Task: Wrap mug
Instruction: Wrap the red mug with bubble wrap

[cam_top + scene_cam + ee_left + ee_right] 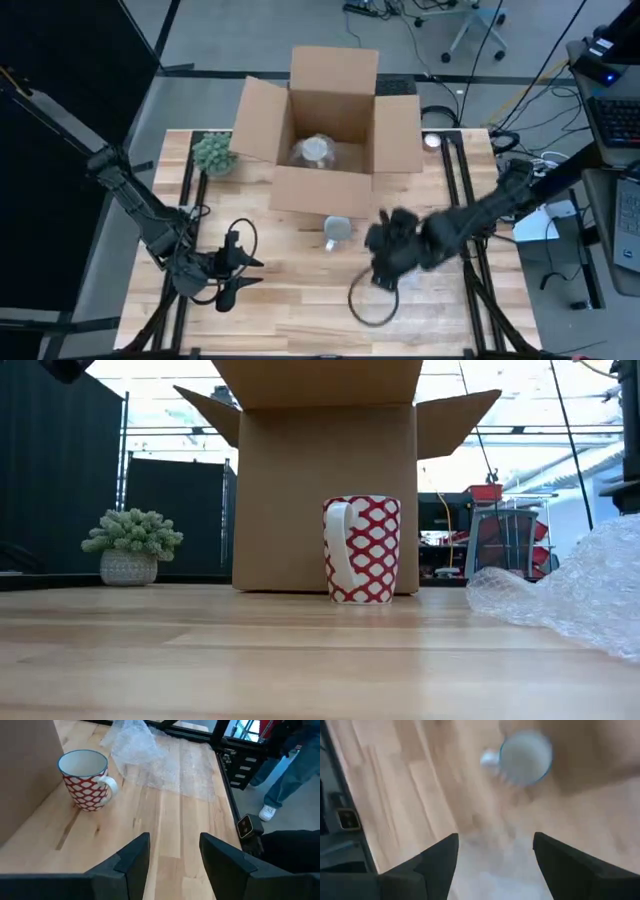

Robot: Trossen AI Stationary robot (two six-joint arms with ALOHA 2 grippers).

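A robotics lab or workshop: a wooden table (300,290) on a bare concrete floor, black curtain panels (60,480), loose cables (520,60), an office chair (475,25), a keyboard (612,120)

In the high view the mug (337,231) stands on the tabletop (300,300) at mid-frame, just below the open box (330,130). A plant (214,153) sits to the box's left. Bubble wrap (570,592) lies right of the mug — beneath the right claw (385,262). The left claw (240,278) waits at lower left, well apart.
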